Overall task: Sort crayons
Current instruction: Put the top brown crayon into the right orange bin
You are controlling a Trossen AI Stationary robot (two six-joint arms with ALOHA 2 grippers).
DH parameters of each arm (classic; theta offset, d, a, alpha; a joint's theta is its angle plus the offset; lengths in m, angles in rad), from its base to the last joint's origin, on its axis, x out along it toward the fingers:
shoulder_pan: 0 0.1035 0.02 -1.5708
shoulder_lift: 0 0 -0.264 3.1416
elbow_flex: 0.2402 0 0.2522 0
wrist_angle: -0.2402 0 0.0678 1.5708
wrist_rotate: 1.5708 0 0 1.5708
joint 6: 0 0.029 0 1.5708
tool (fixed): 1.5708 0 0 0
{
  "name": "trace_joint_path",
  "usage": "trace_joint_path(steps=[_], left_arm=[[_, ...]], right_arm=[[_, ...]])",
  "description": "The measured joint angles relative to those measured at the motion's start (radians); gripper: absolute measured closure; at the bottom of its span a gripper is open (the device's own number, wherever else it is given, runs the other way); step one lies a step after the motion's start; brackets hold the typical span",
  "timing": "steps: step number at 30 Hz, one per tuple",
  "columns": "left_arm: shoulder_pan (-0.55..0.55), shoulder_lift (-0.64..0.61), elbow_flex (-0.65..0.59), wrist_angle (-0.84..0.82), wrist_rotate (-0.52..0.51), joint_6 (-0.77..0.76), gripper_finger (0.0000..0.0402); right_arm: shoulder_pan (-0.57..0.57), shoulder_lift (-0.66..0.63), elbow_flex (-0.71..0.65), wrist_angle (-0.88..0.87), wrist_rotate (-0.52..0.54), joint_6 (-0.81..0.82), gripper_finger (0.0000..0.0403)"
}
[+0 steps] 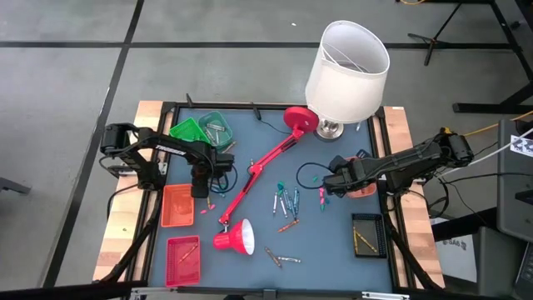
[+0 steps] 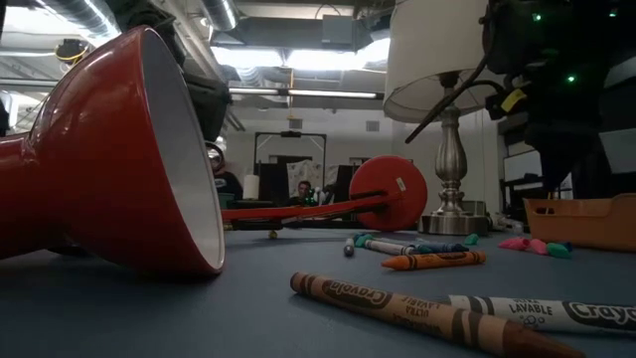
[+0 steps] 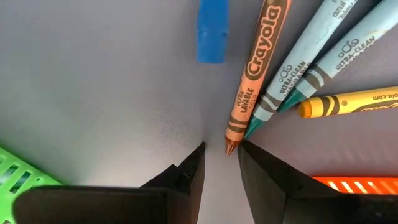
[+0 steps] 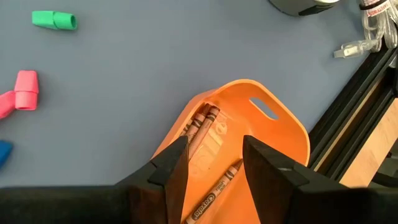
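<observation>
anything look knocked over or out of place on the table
Yes: the red desk lamp lies flat across the middle of the mat, its shade tipped on its side among loose crayons. The white table lamp behind it stands upright. Nothing looks broken.

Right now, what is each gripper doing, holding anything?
Left gripper: open, empty, above an orange crayon.
Right gripper: open, empty, over the orange bin.

Lighting's even and pretty bright from above, ceiling strip lights point(image 2: 298, 60) blow out a bit in the low view. Soft shadows only. The brown crayon point(image 2: 417, 313) up close is blurry at its near end, and the red lamp shade point(image 2: 119, 159) looks stretched by the wide lens.
</observation>
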Motion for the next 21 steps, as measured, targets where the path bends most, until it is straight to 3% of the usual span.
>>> trace_joint_path(steps=[11,21], left_arm=[[0.000,0.000,0.000,-0.003,0.000,-0.003,0.0311],[0.000,0.000,0.001,-0.003,0.010,-0.007,0.0377]], right_arm=[[0.000,0.000,0.000,0.001,0.013,0.000,0.0254],[0.000,0.000,0.000,0.008,0.013,0.000,0.0254]])
